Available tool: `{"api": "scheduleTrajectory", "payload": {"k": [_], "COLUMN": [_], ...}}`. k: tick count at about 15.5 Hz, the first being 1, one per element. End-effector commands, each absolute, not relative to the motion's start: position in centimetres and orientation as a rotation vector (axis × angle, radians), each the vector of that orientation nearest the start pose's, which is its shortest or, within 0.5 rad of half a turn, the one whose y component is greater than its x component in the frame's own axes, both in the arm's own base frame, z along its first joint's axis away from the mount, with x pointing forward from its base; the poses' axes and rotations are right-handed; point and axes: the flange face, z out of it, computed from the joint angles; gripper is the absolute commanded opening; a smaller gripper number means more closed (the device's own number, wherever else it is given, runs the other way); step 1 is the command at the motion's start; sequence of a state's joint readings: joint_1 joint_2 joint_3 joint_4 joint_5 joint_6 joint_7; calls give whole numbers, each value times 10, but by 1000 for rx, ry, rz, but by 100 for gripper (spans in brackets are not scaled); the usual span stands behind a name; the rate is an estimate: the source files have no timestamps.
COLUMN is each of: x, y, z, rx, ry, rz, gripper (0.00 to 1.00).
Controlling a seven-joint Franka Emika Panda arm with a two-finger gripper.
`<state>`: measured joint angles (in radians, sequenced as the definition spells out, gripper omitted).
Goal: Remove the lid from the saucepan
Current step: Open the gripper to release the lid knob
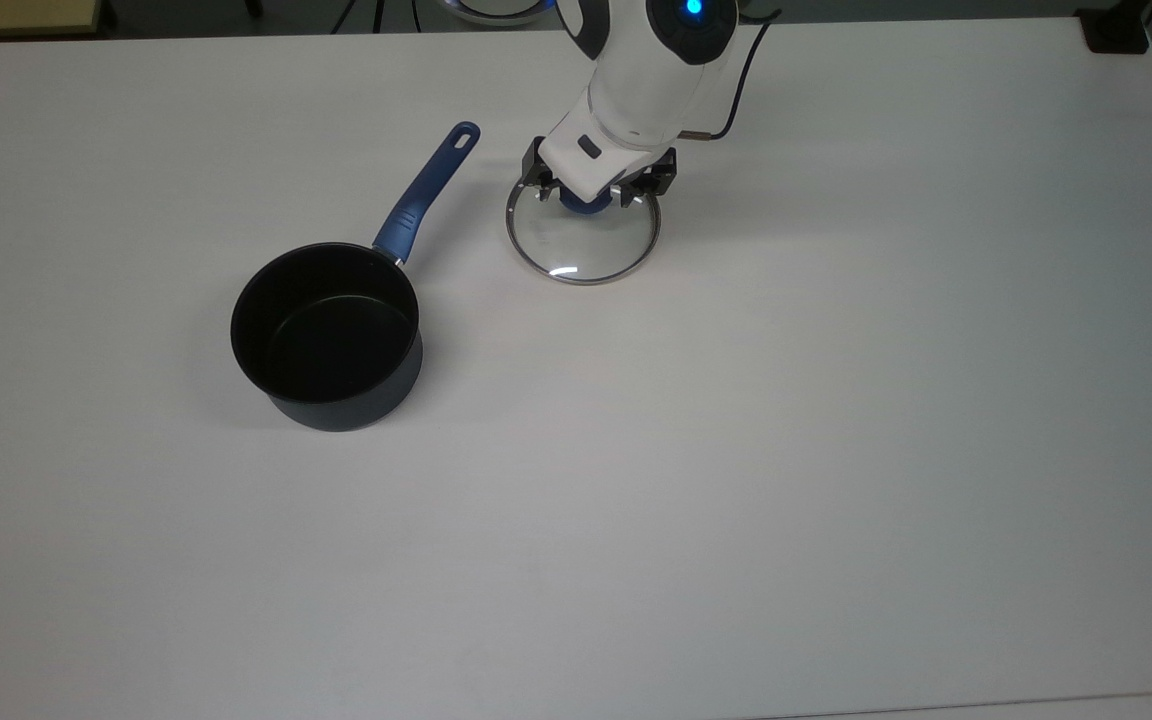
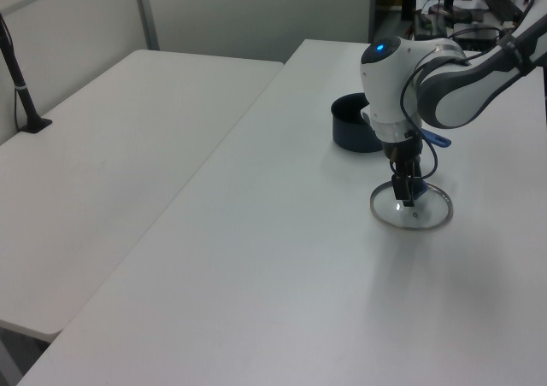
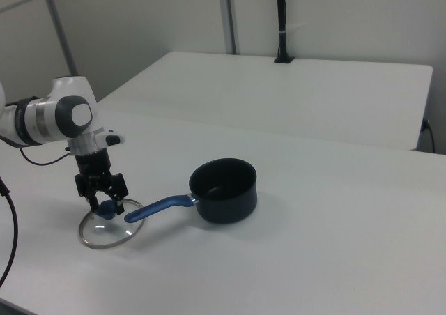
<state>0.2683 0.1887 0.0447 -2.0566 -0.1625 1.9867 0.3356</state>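
Note:
The saucepan (image 1: 326, 335) stands uncovered on the white table, dark navy with a black inside, its long blue handle (image 1: 428, 190) pointing toward the arm. It also shows as saucepan (image 2: 352, 134) and saucepan (image 3: 223, 189). The lid (image 1: 584, 248), clear glass with a metal rim, lies flat on the table to the top view's right of the handle. In the side views the lid (image 2: 425, 216), (image 3: 104, 233) rests apart from the pan. My gripper (image 1: 586, 198) hangs straight over the blue knob (image 3: 105, 208), fingers spread to either side of it, open. The gripper (image 2: 402, 198), (image 3: 106, 202) points down.
The white table (image 1: 736, 450) stretches wide toward the top view's right and bottom. A second white table (image 2: 102, 138) adjoins it. A black post (image 3: 281, 22) stands at that table's far edge. A black cable (image 1: 736, 90) trails from the arm's wrist.

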Motion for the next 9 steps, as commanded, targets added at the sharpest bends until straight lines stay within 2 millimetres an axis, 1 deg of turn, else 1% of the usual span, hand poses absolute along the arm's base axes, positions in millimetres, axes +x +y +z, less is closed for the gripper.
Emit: {"api": "scheduleTrajectory", "payload": {"k": [1, 3, 4, 6, 9], "x": [527, 532, 535, 542, 549], "y": [157, 152, 145, 128, 102], "z": [340, 357, 368, 398, 435], "rx": [-3339, -3337, -3337, -3331, -3315], "ry": [-113, -98, -76, -31, -22], "rz": [287, 256, 249, 214, 194], "gripper": [100, 100, 100, 100, 100]}}
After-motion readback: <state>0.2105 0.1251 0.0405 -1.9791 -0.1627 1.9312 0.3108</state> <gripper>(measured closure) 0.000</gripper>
